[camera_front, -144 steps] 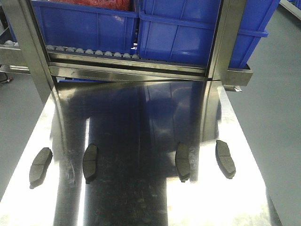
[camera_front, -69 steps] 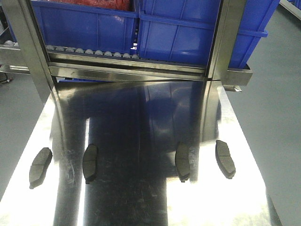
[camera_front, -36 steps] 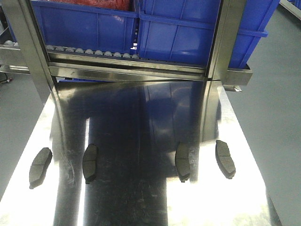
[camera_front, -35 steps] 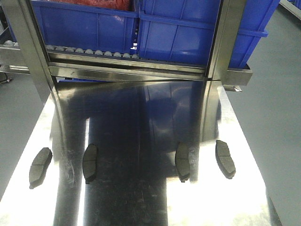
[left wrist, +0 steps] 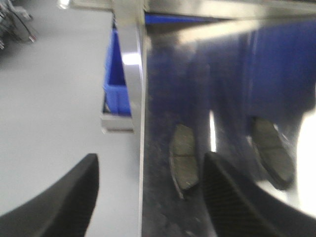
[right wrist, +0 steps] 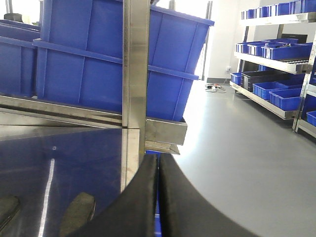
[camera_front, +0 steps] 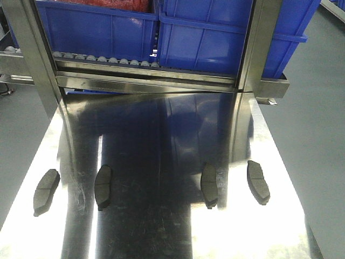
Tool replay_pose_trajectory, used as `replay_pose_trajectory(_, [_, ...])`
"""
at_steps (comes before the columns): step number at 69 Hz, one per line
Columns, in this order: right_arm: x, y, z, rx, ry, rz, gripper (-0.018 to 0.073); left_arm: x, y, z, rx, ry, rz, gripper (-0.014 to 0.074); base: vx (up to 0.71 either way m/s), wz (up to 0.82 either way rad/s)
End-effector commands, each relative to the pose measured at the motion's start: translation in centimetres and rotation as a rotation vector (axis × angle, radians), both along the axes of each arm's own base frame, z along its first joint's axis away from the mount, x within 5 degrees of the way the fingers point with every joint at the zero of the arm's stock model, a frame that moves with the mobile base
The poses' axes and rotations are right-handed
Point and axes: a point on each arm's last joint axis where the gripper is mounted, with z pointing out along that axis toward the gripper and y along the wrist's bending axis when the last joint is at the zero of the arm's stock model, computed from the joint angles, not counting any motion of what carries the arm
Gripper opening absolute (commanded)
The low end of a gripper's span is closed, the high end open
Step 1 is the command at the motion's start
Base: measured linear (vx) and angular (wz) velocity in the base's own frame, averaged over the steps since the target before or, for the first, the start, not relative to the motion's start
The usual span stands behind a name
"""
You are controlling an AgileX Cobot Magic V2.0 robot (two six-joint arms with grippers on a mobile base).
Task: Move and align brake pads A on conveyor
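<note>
Surface: a shiny stainless steel table (camera_front: pixel 161 129) fills the front view, mirroring the blue above it; grey floor (camera_front: pixel 318 135) lies on both sides.
Background: large blue bins (camera_front: pixel 205 38) sit on a roller rack (camera_front: pixel 102 58) at the table's far end, held by upright steel posts (camera_front: pixel 257 48). The right wrist view also shows shelving with more blue bins (right wrist: pixel 276 49) across the room.
Brake pads (camera_front: pixel 103 185): four dark-grey curved pads lie flat on the steel table in a loose row across its near half, each lengthwise away from the camera.
Leftmost pad (camera_front: pixel 46 190): near the table's left edge, tilted slightly, well apart from the second pad.
Third pad (camera_front: pixel 208 183): right of centre, with the rightmost pad (camera_front: pixel 257 181) near it, close to the right edge.
Spacing: a wide gap separates the two left pads from the two right ones; none touch.
Left gripper (left wrist: pixel 148 207): released, its two black fingers (left wrist: pixel 69 197) spread wide, hanging over the table's left edge (left wrist: pixel 140 148). The leftmost pad (left wrist: pixel 183 158) shows beyond the gap, not gripped; the picture is blurred.
Right gripper (right wrist: pixel 158 197): clenched, its fingers pressed together with nothing between them, near the right-hand post. Two pads (right wrist: pixel 76 212) show low at the left, partly cut off.
</note>
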Motion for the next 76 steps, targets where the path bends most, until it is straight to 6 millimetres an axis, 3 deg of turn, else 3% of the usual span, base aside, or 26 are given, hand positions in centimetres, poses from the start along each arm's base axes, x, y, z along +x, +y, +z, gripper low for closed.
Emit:
replay_pose_trajectory(1, [-0.2, 0.0, 0.6, -0.014, -0.080, -0.003, -0.0010, 2.2, -0.6, 1.8, -0.031, 0.021, -0.056, 0.0490, 0.00, 0.00])
replay_pose_trajectory(15, [-0.2, 0.0, 0.6, -0.014, -0.079, -0.003, -0.0010, 7.7, -1.6, 1.5, -0.057, 0.242, -0.196, 0.0489, 0.00, 0.00])
replay_pose_trajectory(27, [-0.2, 0.0, 0.6, -0.014, -0.079, -0.003, -0.0010, 12.7, -1.7, -0.5, -0.072, 0.396, -0.188, 0.0489, 0.00, 0.00])
replay_pose_trajectory(41, [-0.2, 0.0, 0.6, -0.014, -0.079, -0.003, -0.0010, 17.3, -1.4, -3.8, -0.091, 0.527, -0.131, 0.0489, 0.00, 0.00])
replay_pose_trajectory(56, [-0.2, 0.0, 0.6, -0.014, -0.079, -0.003, -0.0010, 19.8, -2.3, -7.3, -0.105, 0.654, -0.144, 0.0489, 0.00, 0.00])
replay_pose_trajectory(76, [-0.2, 0.0, 0.6, -0.014, -0.079, -0.003, -0.0010, 20.9, -2.8, -10.4, -0.106, 0.756, -0.061, 0.0489, 0.00, 0.00])
